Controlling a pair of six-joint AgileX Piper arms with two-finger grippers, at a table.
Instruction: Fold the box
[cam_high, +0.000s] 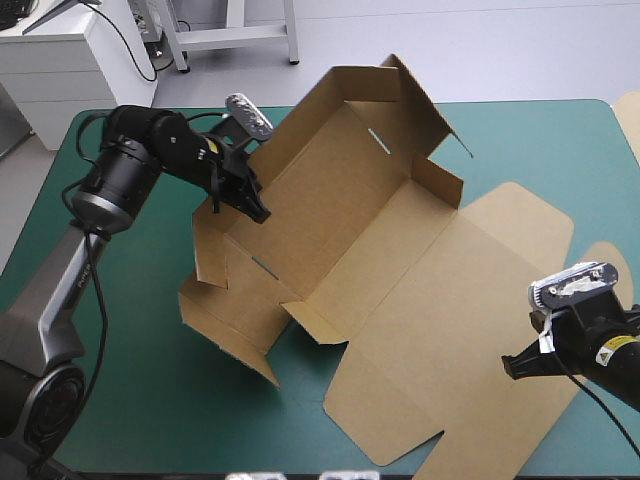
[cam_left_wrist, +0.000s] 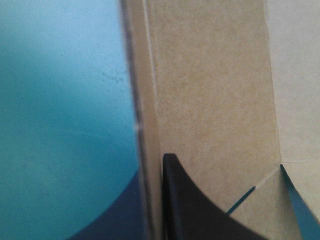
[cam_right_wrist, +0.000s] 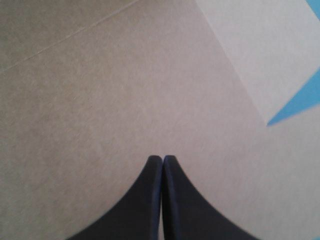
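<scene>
Plain brown box (cam_high: 390, 250); teal-green cover (cam_high: 150, 400); left pincer (cam_high: 261, 214), right pincer (cam_right_wrist: 162, 158) black.

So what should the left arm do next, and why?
Probably ease the left gripper inward, carrying the gripped side wall of the box along: that wall stands raised but untucked; the right gripper sits shut over the flat lid.

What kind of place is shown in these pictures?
Likely a robotics lab workbench: the left arm and right arm reach over a table with a teal-green cover, and a partly folded brown box lies on it.
</scene>
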